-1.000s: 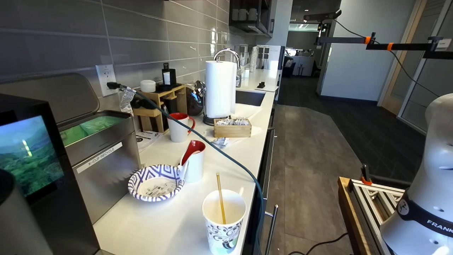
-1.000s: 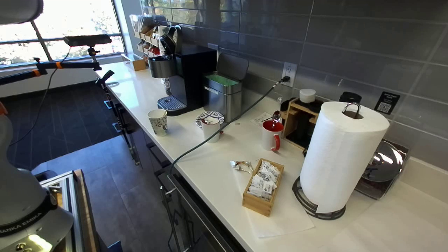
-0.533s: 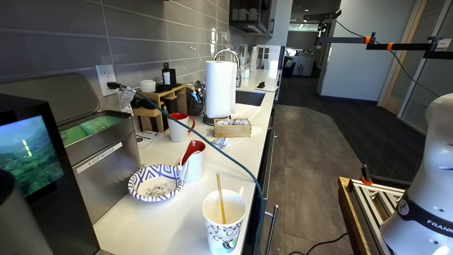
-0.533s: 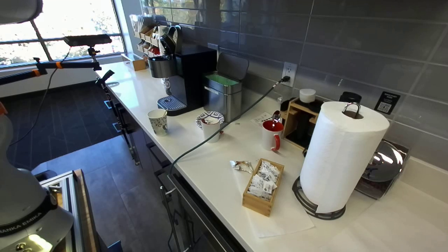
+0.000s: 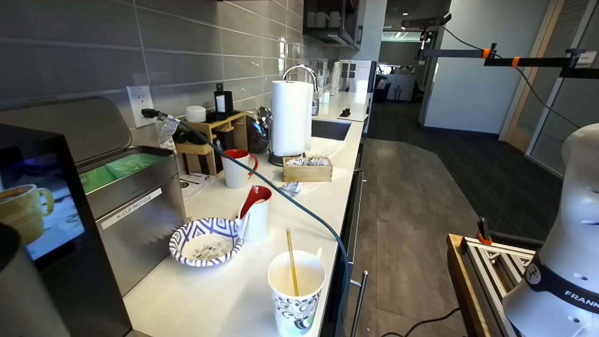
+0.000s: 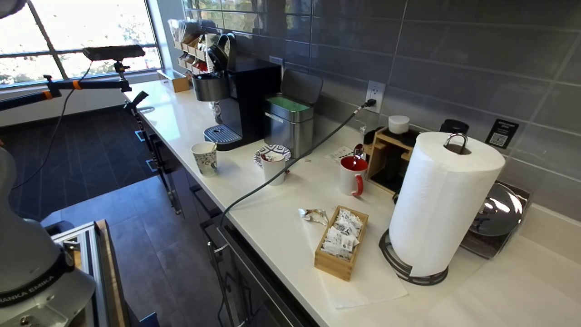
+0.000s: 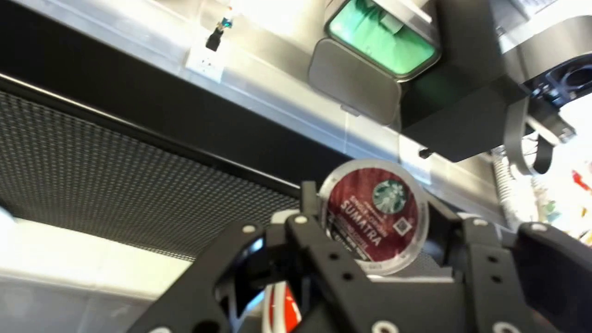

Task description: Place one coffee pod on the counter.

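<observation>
A coffee pod (image 7: 377, 212) with a dark red lid and a pale rim shows in the wrist view. My gripper (image 7: 373, 203) is shut on it, with one finger on each side and the lid facing the camera. The gripper and pod are out of view in both exterior views, where only lower parts of the arm show. The white counter (image 5: 201, 299) runs along the grey tiled wall; it also shows in an exterior view (image 6: 272, 231). In the wrist view the pod hangs in front of a dark mesh panel (image 7: 115, 185), at a distance I cannot tell.
A black coffee machine (image 6: 256, 86) and an open steel bin (image 6: 290, 129) stand by the wall. A paper cup (image 5: 295, 306), patterned bowl (image 5: 206, 248), white-red mug (image 6: 352, 177), sachet box (image 6: 340, 247) and towel roll (image 6: 445, 204) stand around. A cable (image 6: 258, 188) crosses the counter.
The arm part at the top left corner of an exterior view has moved up and left, nearly out of view. The coffee machine's screen picture has changed. The things on the counter have not moved.
</observation>
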`<state>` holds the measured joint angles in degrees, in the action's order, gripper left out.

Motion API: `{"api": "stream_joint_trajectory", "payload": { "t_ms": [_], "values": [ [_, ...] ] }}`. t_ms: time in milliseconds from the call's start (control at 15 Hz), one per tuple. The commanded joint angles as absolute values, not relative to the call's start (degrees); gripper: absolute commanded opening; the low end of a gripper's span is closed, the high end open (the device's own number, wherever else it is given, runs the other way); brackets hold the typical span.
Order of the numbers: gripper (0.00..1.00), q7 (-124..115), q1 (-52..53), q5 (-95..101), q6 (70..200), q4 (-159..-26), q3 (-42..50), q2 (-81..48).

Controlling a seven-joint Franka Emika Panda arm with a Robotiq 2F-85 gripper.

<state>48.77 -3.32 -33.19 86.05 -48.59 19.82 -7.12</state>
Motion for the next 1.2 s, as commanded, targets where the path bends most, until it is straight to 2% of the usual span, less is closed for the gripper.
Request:
{"api": "stream_joint_trajectory", "payload": {
  "t_ms": [0,267,467,600,933,1067,1133],
  "values": [
    [0.26,54.19,-2.36,-29.63,76.88,-51.13,19.21,-2.35],
    [0.26,52.73,0.35,-16.42,80.73,-55.63,17.7,0.79],
    [0.26,50.05,2.7,-2.57,89.4,-63.97,15.23,3.43],
    [0.26,46.94,3.34,4.08,90.76,-70.04,13.97,5.43],
    [0.26,39.82,3.02,9.34,85.93,-82.43,12.33,10.3],
    [0.26,38.07,2.31,3.78,82.47,-81.76,13.53,10.23],
    [0.51,40.33,2.55,6.52,84.49,-78.65,13.17,7.15]
  ]
}}
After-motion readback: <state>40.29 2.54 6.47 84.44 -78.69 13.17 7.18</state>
